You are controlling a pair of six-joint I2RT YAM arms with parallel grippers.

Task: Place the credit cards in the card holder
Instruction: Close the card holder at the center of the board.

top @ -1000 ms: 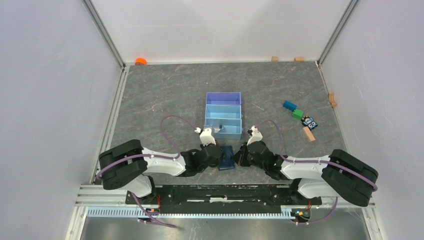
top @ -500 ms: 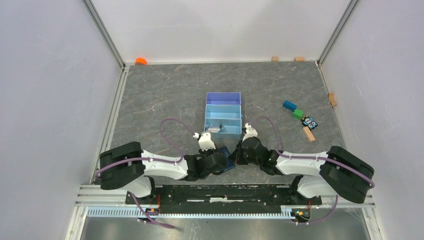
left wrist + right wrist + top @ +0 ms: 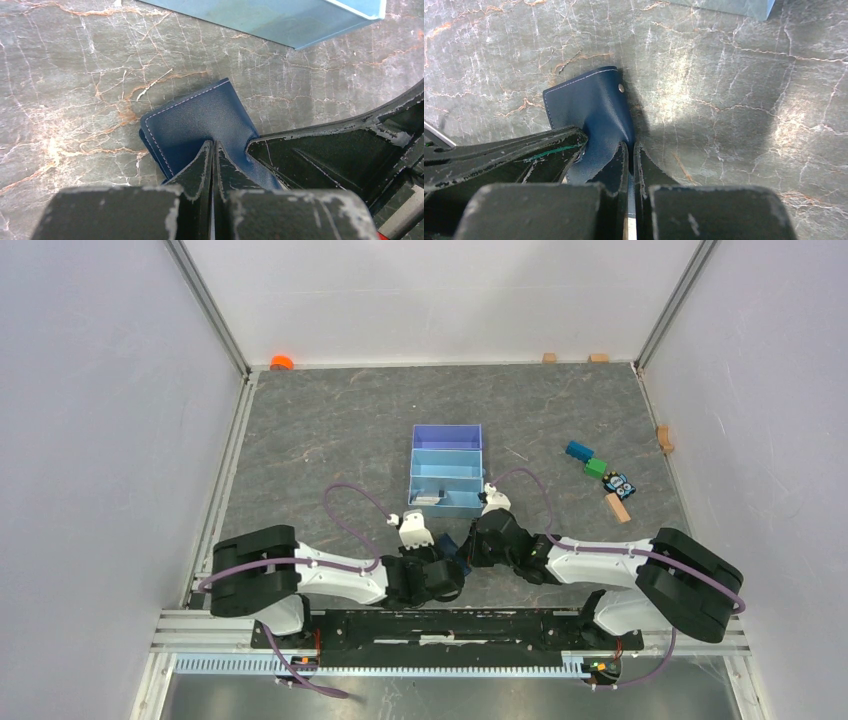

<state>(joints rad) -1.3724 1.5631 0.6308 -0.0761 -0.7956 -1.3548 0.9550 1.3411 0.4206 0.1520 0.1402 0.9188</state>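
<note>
Card holder (image 3: 196, 119): navy w/ pale stitching

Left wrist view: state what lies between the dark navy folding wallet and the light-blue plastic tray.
Only bare grey marbled tabletop separates wallet and tray, per left wrist view.

The navy card holder (image 3: 200, 120) sits folded near the tray (image 3: 447, 437), whose nearest compartment holds a pale credit card (image 3: 427, 499).

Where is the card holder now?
Top view: the card holder is centre-front, pinched between the left hand and right hand, just before the blue tray.
</note>
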